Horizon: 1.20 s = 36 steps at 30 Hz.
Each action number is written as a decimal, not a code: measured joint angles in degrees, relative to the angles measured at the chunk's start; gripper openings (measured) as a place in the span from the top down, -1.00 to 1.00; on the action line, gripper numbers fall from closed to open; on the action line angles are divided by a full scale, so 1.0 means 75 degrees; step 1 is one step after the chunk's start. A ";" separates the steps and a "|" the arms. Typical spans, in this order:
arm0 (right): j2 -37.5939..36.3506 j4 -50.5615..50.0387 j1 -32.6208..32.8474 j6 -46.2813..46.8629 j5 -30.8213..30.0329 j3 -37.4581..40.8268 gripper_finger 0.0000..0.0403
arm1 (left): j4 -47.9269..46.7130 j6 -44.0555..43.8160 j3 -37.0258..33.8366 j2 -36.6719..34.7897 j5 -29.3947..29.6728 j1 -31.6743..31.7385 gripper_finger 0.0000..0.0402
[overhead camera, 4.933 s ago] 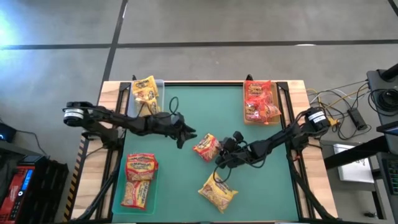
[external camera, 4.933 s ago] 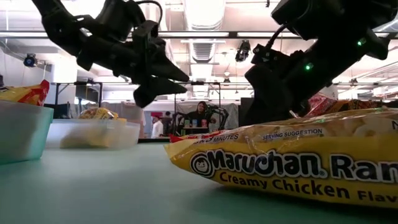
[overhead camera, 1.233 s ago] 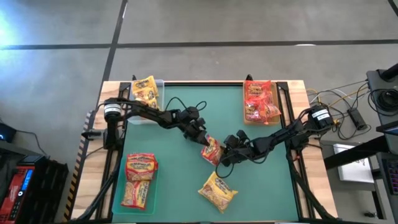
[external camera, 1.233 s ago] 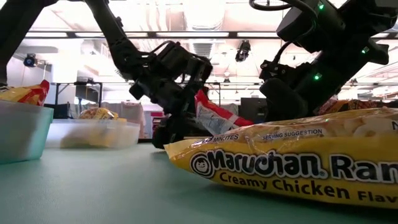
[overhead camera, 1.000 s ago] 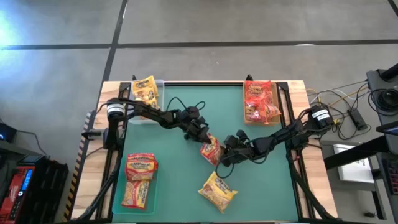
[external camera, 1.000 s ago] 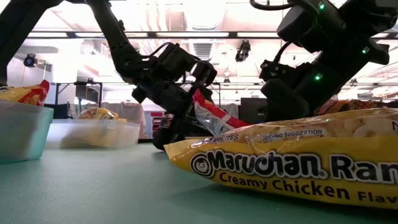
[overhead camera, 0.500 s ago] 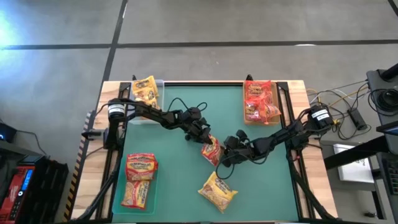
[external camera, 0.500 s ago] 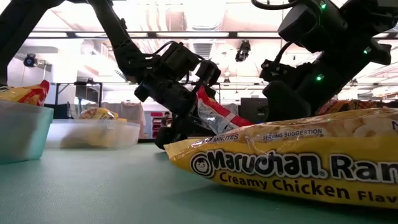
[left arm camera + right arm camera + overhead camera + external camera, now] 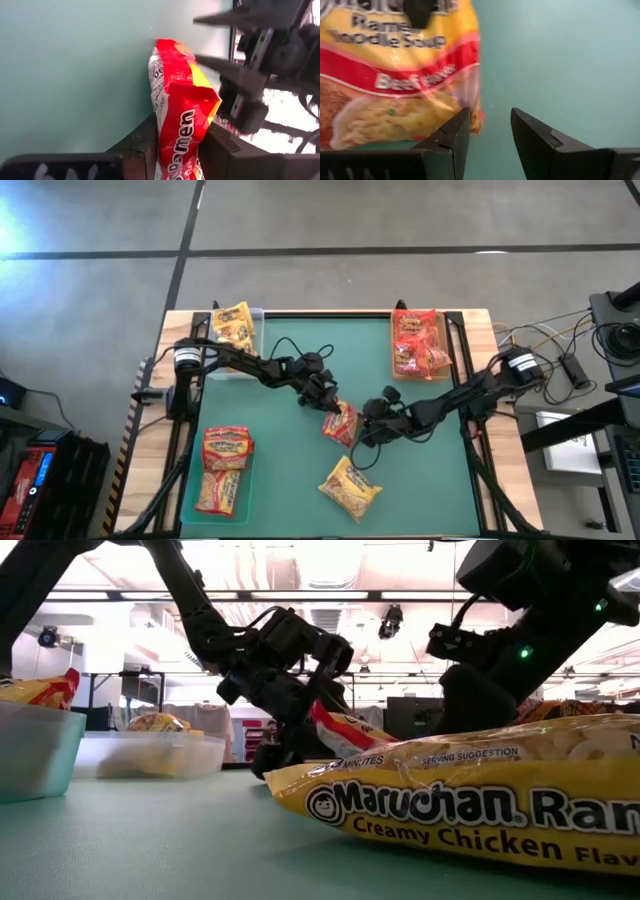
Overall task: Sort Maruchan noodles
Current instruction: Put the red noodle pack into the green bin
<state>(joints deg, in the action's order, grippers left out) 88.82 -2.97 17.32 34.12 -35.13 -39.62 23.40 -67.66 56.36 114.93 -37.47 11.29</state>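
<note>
A robotics lab or open workshop hall. Shown by a polished concrete floor (image 9: 400,220) around a wood-edged, green-topped bench (image 9: 290,480), loose cables (image 9: 545,345) and equipment racks (image 9: 615,330) beside it, and, at bench height, long ceiling light strips (image 9: 330,560), exposed beams and distant workstations.

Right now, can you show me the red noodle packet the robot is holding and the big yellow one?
Beef ramen packet (image 9: 340,423), high view, its middle.
Creamy Chicken ramen packet (image 9: 470,805), low view, on the printed name.
</note>
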 joint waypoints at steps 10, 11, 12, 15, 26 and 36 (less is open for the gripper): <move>-0.0869 -0.1698 0.0006 0.0800 -0.0035 0.0004 0.34 | 0.0094 0.0939 0.0024 -0.0063 -0.1026 0.0193 0.58; -0.0892 -0.1769 0.0006 0.0846 -0.0035 0.0023 0.34 | 0.0113 0.1042 0.0026 -0.0105 -0.1152 0.0201 0.58; -0.0902 -0.1791 0.0006 0.0852 -0.0038 0.0040 0.34 | 0.0110 0.1174 0.0026 -0.0146 -0.1295 0.0201 0.58; -0.0827 -0.1746 0.0006 0.0867 -0.0035 0.0071 0.34 | 0.0108 0.1582 0.0026 -0.0307 -0.1582 0.0159 0.58; -0.0384 -0.1741 0.0022 0.2153 0.0340 0.0222 0.34 | -0.2056 0.2687 0.0017 -0.1731 -0.2007 -0.0717 0.58; -0.0354 -0.1361 0.0041 0.2039 0.0547 0.0248 0.34 | -0.6803 0.3942 0.0015 -0.4231 0.0362 -0.2575 0.58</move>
<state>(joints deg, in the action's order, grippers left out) 86.17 -13.18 17.63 49.41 -31.03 -37.76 -27.62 -38.09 56.47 83.20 -34.75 -8.02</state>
